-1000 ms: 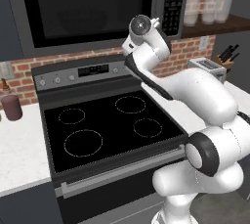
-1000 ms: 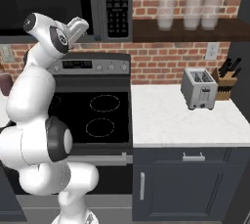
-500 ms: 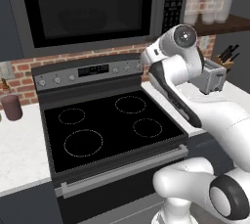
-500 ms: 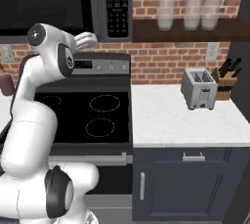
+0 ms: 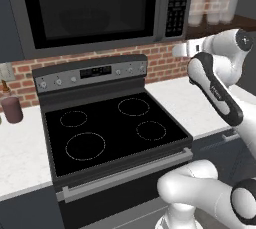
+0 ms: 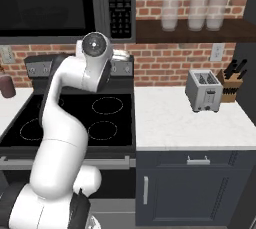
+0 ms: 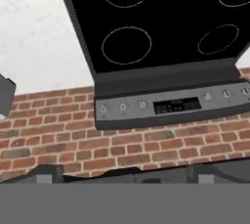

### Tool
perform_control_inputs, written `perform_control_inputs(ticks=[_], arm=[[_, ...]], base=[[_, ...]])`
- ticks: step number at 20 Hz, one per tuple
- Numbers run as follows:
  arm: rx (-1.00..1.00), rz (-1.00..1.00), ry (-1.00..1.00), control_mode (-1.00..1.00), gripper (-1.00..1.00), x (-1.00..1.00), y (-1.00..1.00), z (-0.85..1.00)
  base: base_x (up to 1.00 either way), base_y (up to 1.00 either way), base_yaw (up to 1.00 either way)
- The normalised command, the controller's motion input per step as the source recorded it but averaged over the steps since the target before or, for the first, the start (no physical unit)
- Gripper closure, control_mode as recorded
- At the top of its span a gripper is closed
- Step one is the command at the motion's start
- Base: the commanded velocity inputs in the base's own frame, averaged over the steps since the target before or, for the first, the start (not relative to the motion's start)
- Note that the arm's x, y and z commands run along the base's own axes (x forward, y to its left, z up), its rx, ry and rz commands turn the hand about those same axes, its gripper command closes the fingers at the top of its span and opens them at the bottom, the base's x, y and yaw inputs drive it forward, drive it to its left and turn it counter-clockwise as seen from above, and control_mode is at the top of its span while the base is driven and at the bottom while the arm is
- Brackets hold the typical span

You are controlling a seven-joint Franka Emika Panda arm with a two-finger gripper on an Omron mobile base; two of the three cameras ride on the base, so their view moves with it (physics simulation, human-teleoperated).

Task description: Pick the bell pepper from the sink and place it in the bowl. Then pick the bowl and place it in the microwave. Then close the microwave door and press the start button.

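STATE: pincer standing released, gripping nothing | POSITION: grey-steel microwave sitting just above pincer | RISK: swinging wide is risking striking black keypad strip.

Lighting: even, diffuse, moderately bright; source not visible. Shadows: soft, faint. Glare: a dim reflection in the dark-glass grey-framed microwave door, 12 o'clock in left base view. Sharpness: slightly soft throughout, coarse rendering. No visible edge distortion.

Black stovetop beside brick wall
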Motion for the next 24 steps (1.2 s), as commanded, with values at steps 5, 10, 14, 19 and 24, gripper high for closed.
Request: perform_control_inputs(ticks=[5,10,14,19,24], arm=[[0.3,-0.02,0.29,-1.0,-1.0,0.29,-0.08,-0.07],[0.66,-0.3,0.0,-1.0,-1.0,0.0,-0.29,0.22],[0.66,-0.38,-0.06,-1.0,-1.0,0.0,-0.11,0.2],[0.45,-0.36,-0.07,-1.0,-1.0,0.17,0.03,0.01],[0.4,-0.27,-0.04,-1.0,1.0,0.2,0.03,0.0]], base=[[0.0,0.0,0.0],[0.0,0.0,0.0],[0.0,0.0,0.0],[0.0,0.0,0.0],[0.0,0.0,0.0]])
